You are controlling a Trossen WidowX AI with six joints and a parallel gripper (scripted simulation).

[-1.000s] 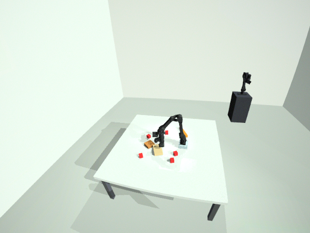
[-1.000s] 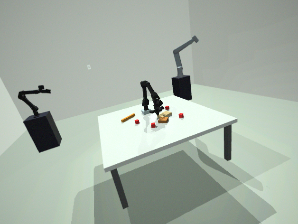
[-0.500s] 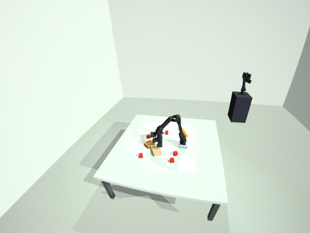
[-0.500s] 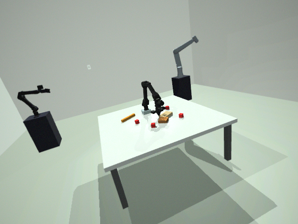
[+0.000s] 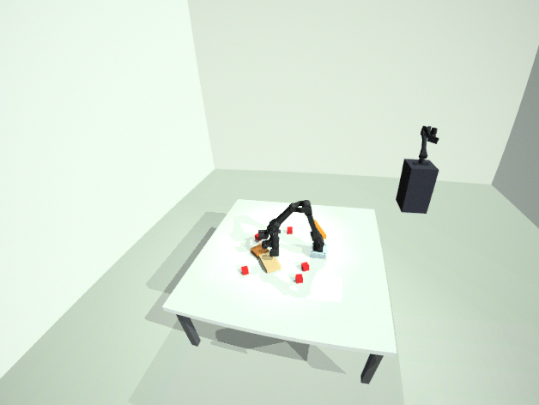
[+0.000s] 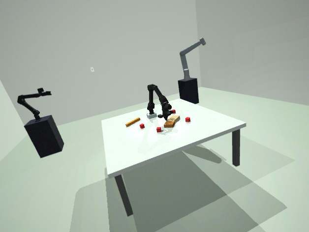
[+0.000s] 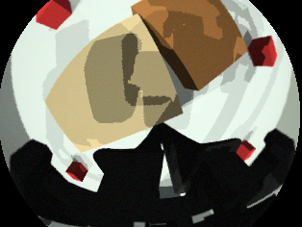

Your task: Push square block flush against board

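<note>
One pale tan slab (image 5: 270, 264) (image 6: 175, 117) (image 7: 72, 101) lies beside an orange-brown slab (image 5: 258, 250) (image 6: 169, 124) (image 7: 197, 43).

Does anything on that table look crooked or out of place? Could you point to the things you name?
Yes, one thing: the tan piece (image 5: 270, 264) (image 6: 175, 117) (image 7: 67, 96) sits askew to the brown one (image 5: 257, 250) (image 6: 169, 124) (image 7: 212, 43). Their facing sides make a wedge-shaped gap instead of lying flush. I see no spill or damage.

Slim matte-black arm (image 5: 282, 216) (image 6: 150, 96), segmented; blocky blk housings at bends, esp. elbow (image 5: 305, 203) (image 6: 151, 87). Blk boxy bits jut out nr wrist. Foot: pale blue-grey rect. base plate (image 5: 314, 255) (image 6: 148, 116). Tool (image 5: 274, 253) (image 6: 166, 118) (image 7: 159, 124): blk, angular, tapering to pt in wrist view; sm. light-grey patches low on body. Markings, screws, cables: too sm./dark to tell.
</note>
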